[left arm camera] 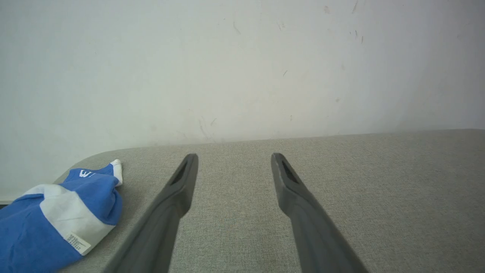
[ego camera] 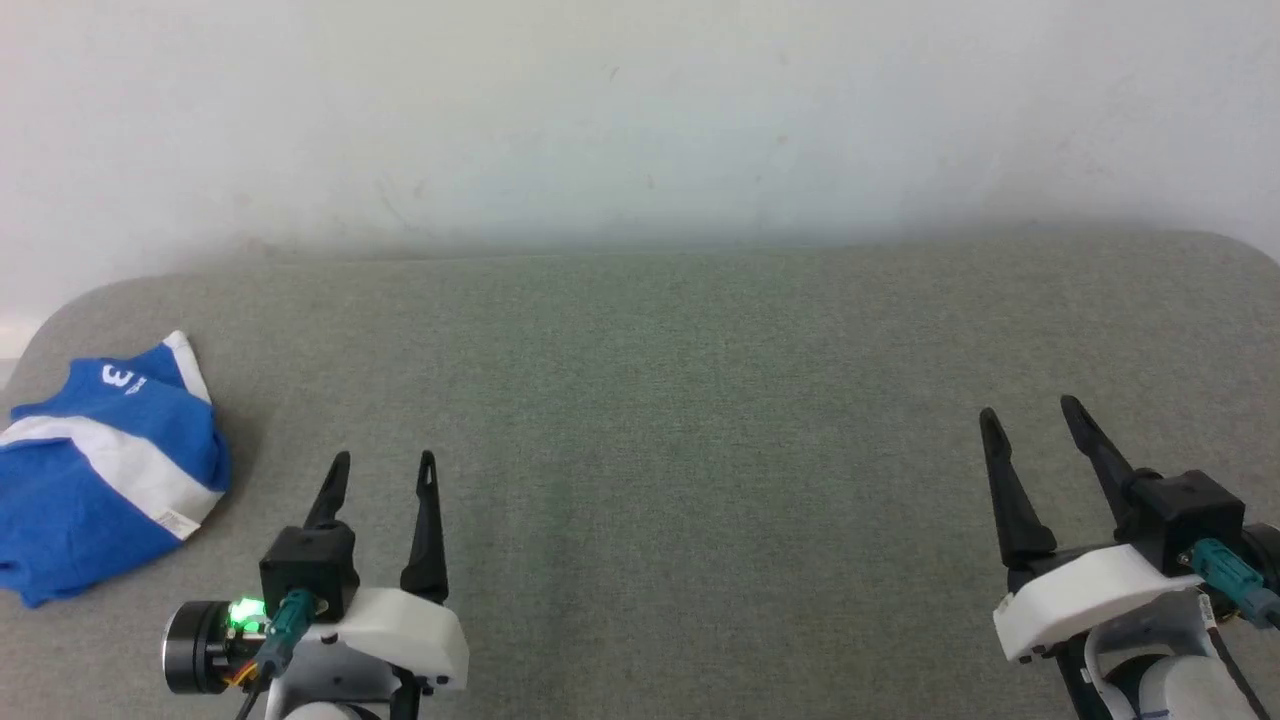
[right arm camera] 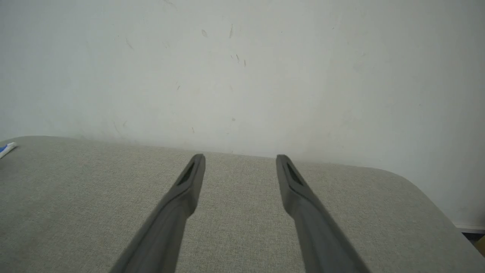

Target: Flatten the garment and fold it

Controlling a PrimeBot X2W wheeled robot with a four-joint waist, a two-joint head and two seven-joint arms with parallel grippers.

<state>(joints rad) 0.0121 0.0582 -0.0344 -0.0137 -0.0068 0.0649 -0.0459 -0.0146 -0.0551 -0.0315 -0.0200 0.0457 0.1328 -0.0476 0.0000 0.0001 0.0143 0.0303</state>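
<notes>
Left of our left end effector [ego camera: 385,456], spread empty like our right end effector [ego camera: 1028,405], the garment [ego camera: 90,480] lies crumpled. It looks soft, light and limp; we would pinch its near striped edge.

We see the garment [ego camera: 100,470] as soft, matt cloth, bright blue with white bands; whether its small care label [ego camera: 178,521] is cloth or paper we cannot tell. The surface [ego camera: 700,420] beneath it wears a coarse grey woven fabric, matt and lightly textured. Behind, the wall [ego camera: 640,120] is flat white paint, scuffed and flecked. On the left end effector [ego camera: 384,458] and the right end effector [ego camera: 1029,408] we note dark matt plastic fingers [left arm camera: 170,212] set in smooth white plastic housings [ego camera: 400,625].
</notes>
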